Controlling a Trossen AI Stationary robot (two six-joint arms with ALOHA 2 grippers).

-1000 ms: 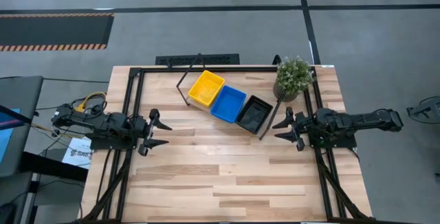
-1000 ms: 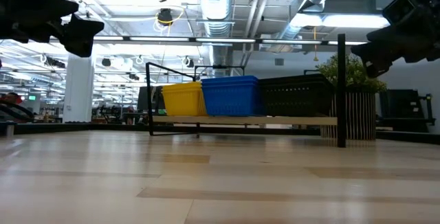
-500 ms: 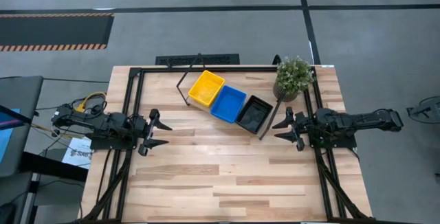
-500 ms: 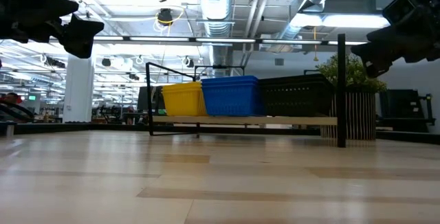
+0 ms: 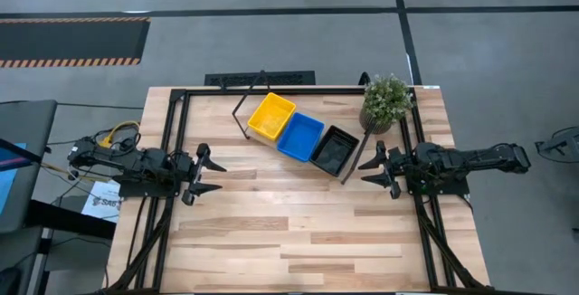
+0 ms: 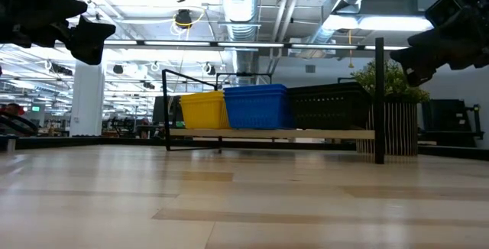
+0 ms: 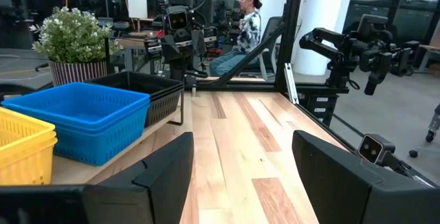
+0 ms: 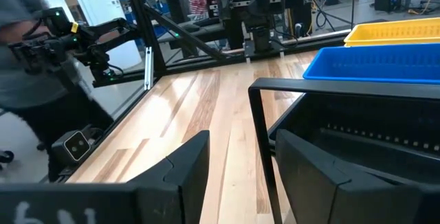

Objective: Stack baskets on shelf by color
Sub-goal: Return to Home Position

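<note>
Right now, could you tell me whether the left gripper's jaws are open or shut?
Open. The left gripper sits at the left edge of the tabletop, its jaws spread wide apart with bare wood visible between them.

**Three stacks in a row between the fingers**

We find the shelf (image 6: 328, 134) standing on the tabletop (image 5: 289, 232), ahead of both sets of fingers and slantwise between them. The left fingers (image 5: 210, 163) hang over the tabletop's left side and the right fingers (image 5: 374, 160) over its right side, tips toward each other. On the shelf, three stacks of baskets sit side by side. The first stack (image 5: 271, 117) lies nearest the left fingers, though well apart from them. The middle stack (image 5: 300, 136) sits next to it. The third stack (image 5: 333, 149) is near the right fingers, just ahead of their tips. The plant (image 5: 387, 99) stands on the tabletop beside that end of the shelf, behind the right fingers toward the far edge.
</note>
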